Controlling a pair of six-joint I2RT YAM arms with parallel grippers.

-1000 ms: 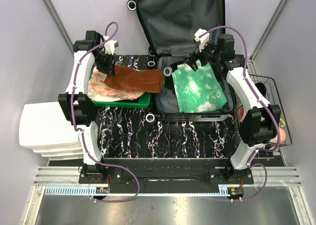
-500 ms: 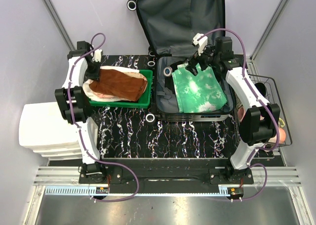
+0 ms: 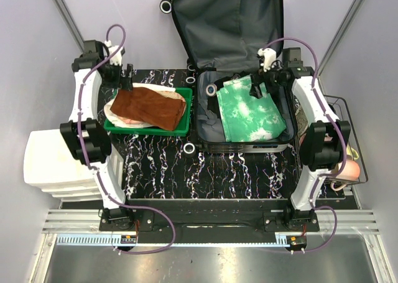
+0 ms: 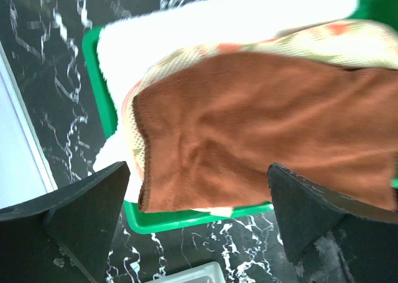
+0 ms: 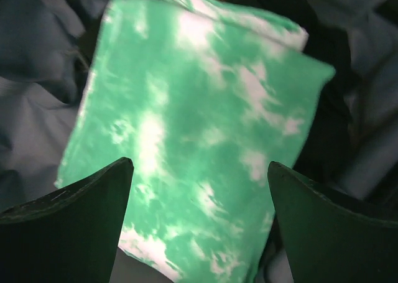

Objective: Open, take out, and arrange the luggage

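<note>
Left arm carried the brown cloth (image 3: 149, 107) away from the luggage (image 3: 227, 22) and dropped it in the green bin (image 3: 181, 126) just left of it. The left gripper (image 4: 198, 171) then sat over the cloth with fingers wide apart, holding nothing. The right gripper (image 5: 199, 165) had shifted toward the luggage's right wall, fingers also apart, hovering over the green tie-dye cloth (image 3: 252, 112) and not clamped on it. The luggage sat on the far side of the marbled table (image 3: 217, 177), open. Its lid stood up at the back showing dark grey lining, and its base lay flat with the tie-dye piece folded inside. Small white wheels (image 3: 166, 6) showed along its left edge and at the lid's corner; the shell print was not visible from above. Step in hand, as I read it: unloading, several pieces in the bin and tie-dye next. The next move probably calls for the right gripper to drop onto the tie-dye, pinch a whole fold rather than one layer, and lift clear of the luggage rim before carrying it out. Risk: cloth unfolding or snagging the rim. Couldn't tell if anything lay beneath it.
</note>
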